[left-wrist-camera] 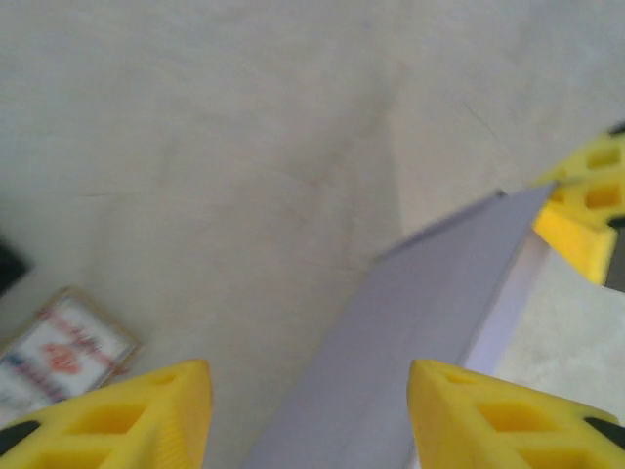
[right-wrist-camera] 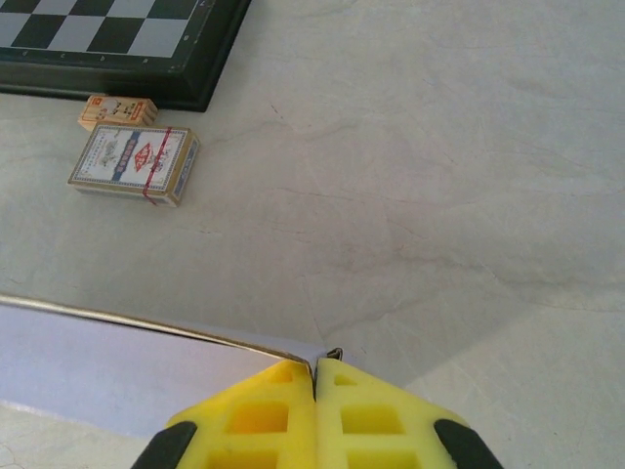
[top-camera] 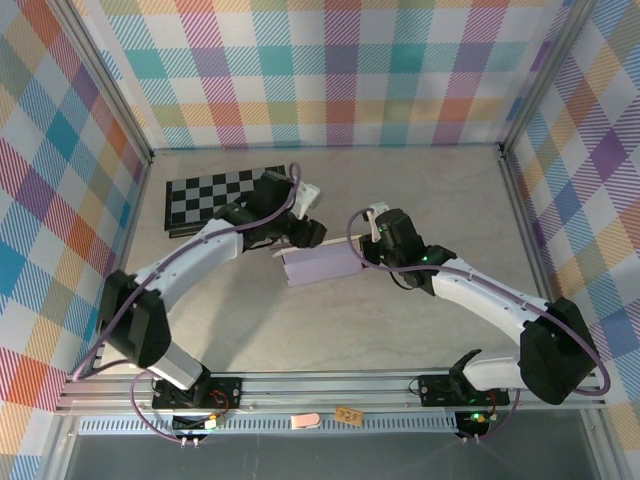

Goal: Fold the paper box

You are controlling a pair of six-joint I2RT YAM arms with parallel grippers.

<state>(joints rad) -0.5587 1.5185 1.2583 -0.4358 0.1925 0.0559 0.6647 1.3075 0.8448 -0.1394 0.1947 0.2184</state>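
The paper box (top-camera: 322, 265) is a lavender, partly folded shape held up above mid-table between both arms. My left gripper (top-camera: 298, 238) hovers over its far left end. In the left wrist view that gripper (left-wrist-camera: 308, 376) is open, its yellow fingers (left-wrist-camera: 137, 415) apart, with a slanted lavender panel of the paper box (left-wrist-camera: 420, 313) running between them without touching either. My right gripper (top-camera: 363, 246) is at the box's far right corner. In the right wrist view it (right-wrist-camera: 316, 369) is shut on the thin upper edge of the paper box (right-wrist-camera: 107, 366).
A black-and-white checkerboard (top-camera: 205, 195) lies at the back left, behind the left arm. A small card pack (right-wrist-camera: 135, 164) and a tiny orange box (right-wrist-camera: 117, 111) sit beside the checkerboard (right-wrist-camera: 117, 44). Plaid walls and metal rails enclose the table.
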